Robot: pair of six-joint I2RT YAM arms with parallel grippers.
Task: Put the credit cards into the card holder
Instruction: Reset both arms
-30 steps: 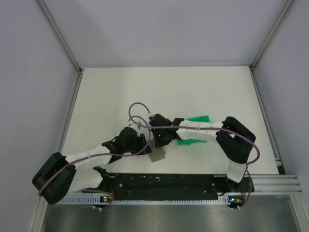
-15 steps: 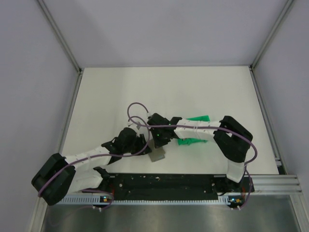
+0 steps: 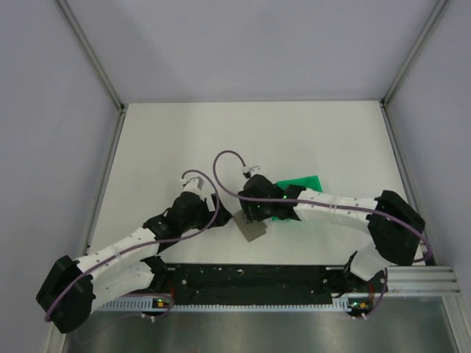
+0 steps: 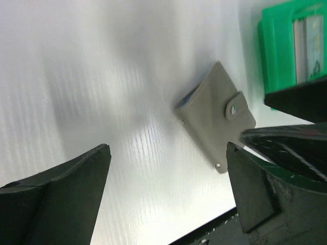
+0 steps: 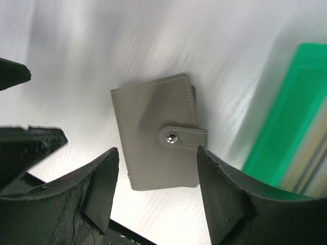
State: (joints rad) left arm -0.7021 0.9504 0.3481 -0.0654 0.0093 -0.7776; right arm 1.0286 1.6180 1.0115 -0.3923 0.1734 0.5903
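Right wrist view: the buttoned card holder (image 5: 153, 127) lies flat on the table (image 5: 76, 51), apart from the green tray (image 4: 276, 51) holding credit cards (image 4: 306, 41).
The right gripper (image 5: 157, 155) hangs parted above the holder, and the left gripper (image 4: 167, 153) is spread wide nearby; both are empty.

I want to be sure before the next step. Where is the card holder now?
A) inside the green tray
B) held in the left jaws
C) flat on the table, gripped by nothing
C: the card holder lies flat on the white table, and no jaws touch it.
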